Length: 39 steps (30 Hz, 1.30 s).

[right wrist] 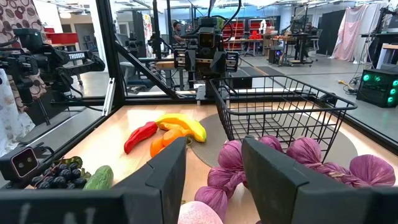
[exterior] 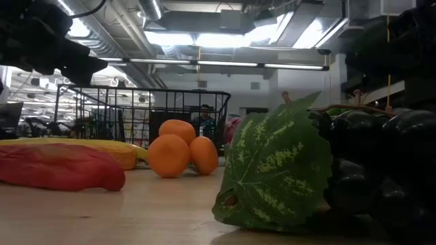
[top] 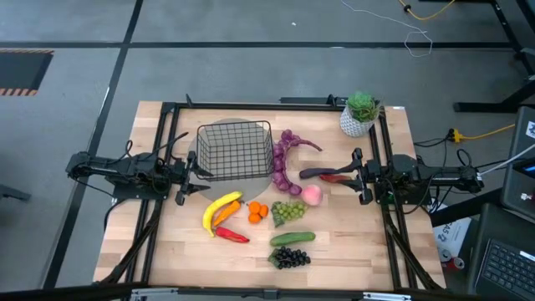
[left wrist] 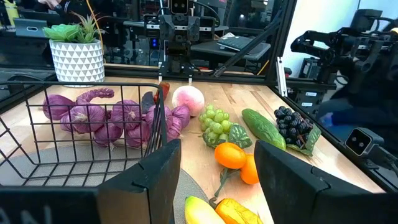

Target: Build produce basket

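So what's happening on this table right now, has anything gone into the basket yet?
Nothing yet. The black wire basket sits empty on a grey mat. The toy produce lies on the table beside it: banana, oranges, green grapes, cucumber, dark grapes, peach and the purple string of bulbs. The left gripper and right gripper wait open at either side, holding nothing.

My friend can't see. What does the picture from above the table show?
An empty black wire basket sits on a wooden table, with toy produce beside it: purple bulbs, a pink peach, a yellow banana, oranges, green grapes, a cucumber and dark grapes. The left gripper and right gripper wait open at either side.
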Each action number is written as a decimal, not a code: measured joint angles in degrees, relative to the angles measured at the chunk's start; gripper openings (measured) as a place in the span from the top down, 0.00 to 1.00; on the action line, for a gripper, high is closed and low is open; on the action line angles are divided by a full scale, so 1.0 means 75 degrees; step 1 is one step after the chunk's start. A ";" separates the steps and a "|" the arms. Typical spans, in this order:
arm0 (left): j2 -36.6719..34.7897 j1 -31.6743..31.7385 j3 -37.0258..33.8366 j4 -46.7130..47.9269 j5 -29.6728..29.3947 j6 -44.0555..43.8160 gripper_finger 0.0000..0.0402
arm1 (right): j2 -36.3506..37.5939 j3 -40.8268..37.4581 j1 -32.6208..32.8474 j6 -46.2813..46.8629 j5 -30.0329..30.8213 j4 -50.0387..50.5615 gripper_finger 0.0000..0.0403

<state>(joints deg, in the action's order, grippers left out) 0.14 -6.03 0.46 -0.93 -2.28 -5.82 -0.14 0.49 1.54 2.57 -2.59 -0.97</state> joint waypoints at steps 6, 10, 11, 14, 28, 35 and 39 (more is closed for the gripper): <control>0.0000 0.0001 0.0000 0.0003 0.0002 0.0002 0.50 | 0.0000 0.0000 -0.0001 0.0000 0.0000 -0.0001 0.61; 0.0000 0.0001 0.0001 0.0003 0.0000 0.0000 0.50 | 0.0000 0.0000 0.0000 0.0000 -0.0002 -0.0003 0.61; 0.0000 -0.0002 0.0001 0.0000 0.0003 0.0003 0.50 | 0.0000 -0.0002 0.0000 0.0000 -0.0001 -0.0003 0.61; 0.0000 0.0000 0.0001 0.0000 0.0000 0.0003 0.50 | 0.0000 -0.0001 -0.0001 0.0000 -0.0001 0.0000 0.61; 0.0000 0.0001 0.0000 0.0000 0.0001 0.0002 0.50 | 0.0001 -0.0002 -0.0002 -0.1210 0.0010 -0.0003 0.61; 0.0000 -0.0001 0.0001 0.0000 0.0001 0.0130 0.50 | 0.0000 0.0000 -0.0002 -0.1973 0.0009 -0.0003 0.61; 0.0000 -0.0002 -0.0002 -0.0095 -0.0112 0.0435 0.50 | 0.0002 -0.0003 -0.0002 -0.1776 -0.0011 -0.0174 0.61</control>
<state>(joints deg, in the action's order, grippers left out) 0.14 -6.04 0.45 -1.64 -3.12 -2.57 -0.13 0.47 1.52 -10.75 -2.68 -2.28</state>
